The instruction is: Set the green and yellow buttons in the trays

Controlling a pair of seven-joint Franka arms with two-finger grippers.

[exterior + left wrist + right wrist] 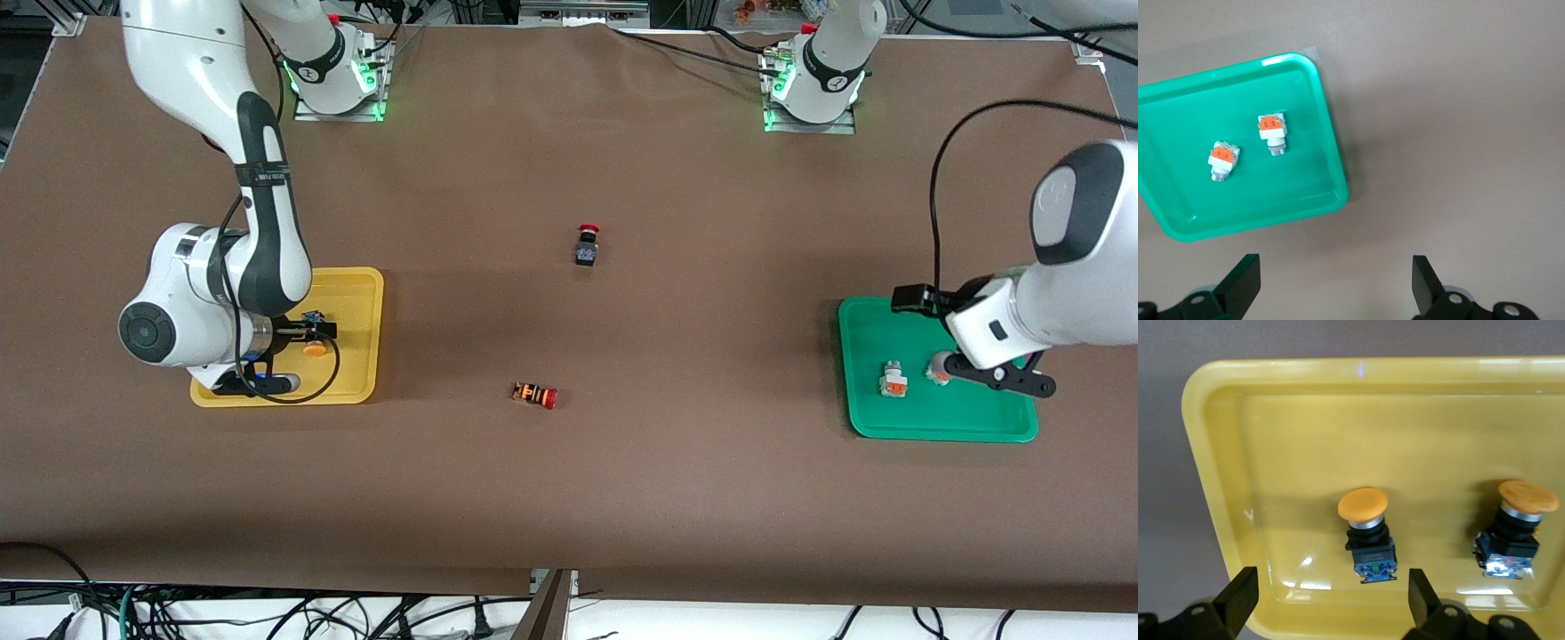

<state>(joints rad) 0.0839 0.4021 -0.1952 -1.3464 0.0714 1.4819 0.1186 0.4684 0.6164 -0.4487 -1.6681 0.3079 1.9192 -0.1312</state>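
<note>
Two white-bodied buttons with orange blocks (1271, 130) (1223, 159) lie in the green tray (1178, 113) at the left arm's end of the table. In the front view one of them (893, 380) shows fully in that tray (933, 422). My left gripper (1336, 287) (1000, 373) hangs open and empty above the tray. Two black-bodied buttons with yellow-orange caps (1365, 510) (1525, 500) lie in the yellow tray (1305, 407) (360, 293) at the right arm's end. My right gripper (1331, 600) (258, 384) is open and empty over that tray.
A black button with a red cap (587, 244) stands near the middle of the brown table. An orange-black striped one with a red cap (535, 395) lies nearer the front camera. Both are well apart from the trays.
</note>
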